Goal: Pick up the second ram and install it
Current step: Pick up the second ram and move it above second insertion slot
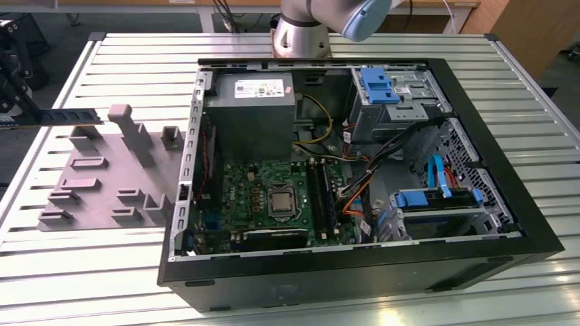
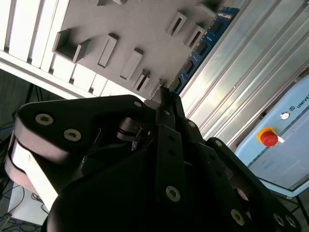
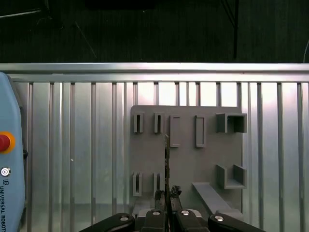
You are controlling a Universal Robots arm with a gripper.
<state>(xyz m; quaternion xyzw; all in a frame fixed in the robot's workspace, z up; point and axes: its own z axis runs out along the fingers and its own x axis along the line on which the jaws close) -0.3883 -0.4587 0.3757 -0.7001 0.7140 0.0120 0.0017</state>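
Gripper (image 3: 167,192), fingers closed, is pinching the second ram (image 3: 167,154) near its middle, holding it edge-on above the grey fixture plate (image 3: 193,165). Judged light, stiff and fragile: grip belongs on the board edges, clear of the chips.

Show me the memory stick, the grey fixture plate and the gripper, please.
second ram (image 2: 205,42): second wrist view, middle of its board.
grey fixture plate (image 3: 186,164): first wrist view, bare flat centre.
gripper (image 3: 167,192): first wrist view, midway between fingertips clamping the stick.
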